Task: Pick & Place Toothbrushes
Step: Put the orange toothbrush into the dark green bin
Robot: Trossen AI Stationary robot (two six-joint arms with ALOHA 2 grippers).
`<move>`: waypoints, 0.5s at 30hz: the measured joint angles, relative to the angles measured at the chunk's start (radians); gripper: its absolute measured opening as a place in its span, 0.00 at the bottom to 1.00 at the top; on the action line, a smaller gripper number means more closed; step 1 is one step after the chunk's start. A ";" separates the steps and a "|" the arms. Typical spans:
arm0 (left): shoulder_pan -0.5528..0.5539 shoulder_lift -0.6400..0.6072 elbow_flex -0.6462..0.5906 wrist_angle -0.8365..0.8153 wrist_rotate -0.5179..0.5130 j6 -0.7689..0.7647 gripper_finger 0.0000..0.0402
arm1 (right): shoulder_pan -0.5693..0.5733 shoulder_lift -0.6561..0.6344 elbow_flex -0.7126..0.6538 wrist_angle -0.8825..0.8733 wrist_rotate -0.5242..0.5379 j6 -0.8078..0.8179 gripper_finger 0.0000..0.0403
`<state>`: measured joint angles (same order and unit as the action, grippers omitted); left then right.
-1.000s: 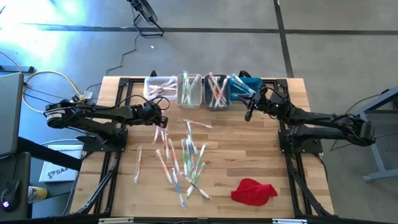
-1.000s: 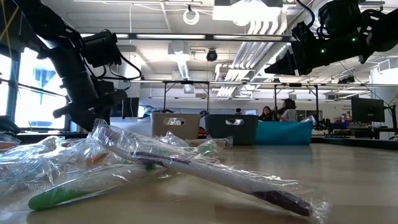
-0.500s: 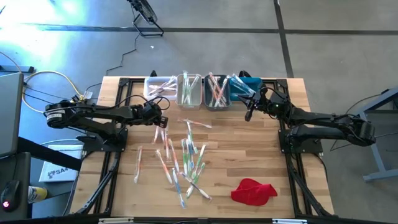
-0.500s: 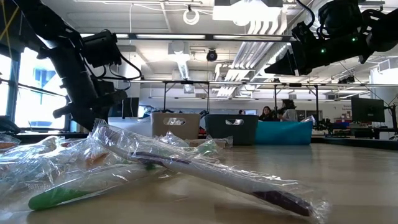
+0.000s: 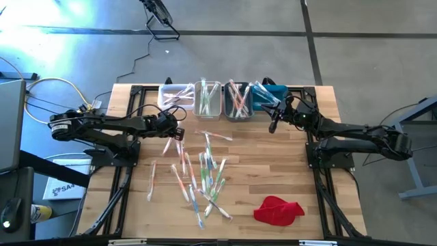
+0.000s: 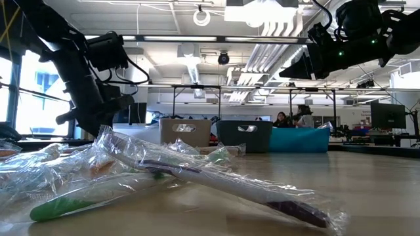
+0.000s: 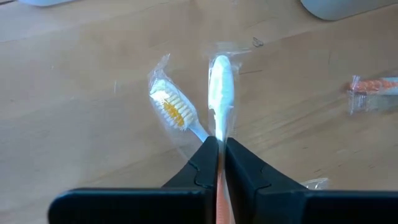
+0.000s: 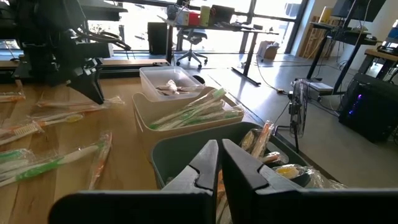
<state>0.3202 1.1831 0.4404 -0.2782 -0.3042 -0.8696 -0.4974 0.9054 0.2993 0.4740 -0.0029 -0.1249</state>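
Many wrapped toothbrushes (image 5: 201,174) lie scattered on the middle of the wooden table. At the pile's far left my left gripper (image 5: 176,133) slants down, shut on one toothbrush (image 7: 221,87) with a white head and an orange handle. Beside it lies another toothbrush (image 7: 174,109) with yellow-white bristles. My right gripper (image 5: 273,126) hangs shut and nearly level at the near edge of the blue bin (image 8: 186,152), with nothing between its fingers (image 8: 219,146). My left gripper pinches the toothbrush's orange handle (image 7: 220,163) between its two fingers, just behind the neck. The fingers slant down from the table's left and lie along the brush. The white head (image 7: 221,74) points away from the fingers, in its clear wrapper, low over the wood or on it.
Along the far edge stand a white bin (image 5: 176,96), a beige bin (image 5: 207,99), a grey bin (image 5: 237,101) and the blue bin (image 5: 270,96), all holding toothbrushes. A red cloth (image 5: 278,210) lies at the near right. Bare wood shows between the pile and the right arm.
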 joint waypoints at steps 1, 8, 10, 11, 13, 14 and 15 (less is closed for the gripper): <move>0.000 0.000 0.000 0.000 0.000 0.000 0.03 | 0.000 0.000 0.000 0.000 0.000 0.000 0.03; 0.000 -0.017 0.000 0.000 0.038 0.062 0.02 | 0.000 0.000 0.000 0.000 0.000 0.000 0.03; 0.000 -0.036 0.000 0.000 0.050 0.082 0.02 | 0.000 0.000 0.000 0.000 0.000 0.000 0.03; 0.000 -0.048 0.000 -0.001 0.054 0.090 0.02 | 0.000 0.000 0.000 0.000 0.000 0.000 0.03; 0.000 -0.076 0.000 -0.001 0.066 0.115 0.02 | 0.000 0.000 0.000 0.000 0.000 0.000 0.03; 0.000 -0.096 0.000 -0.001 0.074 0.129 0.02 | 0.000 0.000 0.000 0.000 0.000 0.000 0.03; 0.000 -0.116 0.000 -0.001 0.087 0.143 0.02 | 0.000 0.000 0.000 0.000 0.000 0.000 0.03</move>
<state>0.3202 1.0668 0.4404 -0.2791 -0.2175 -0.7267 -0.4976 0.9054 0.2993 0.4736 -0.0029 -0.1246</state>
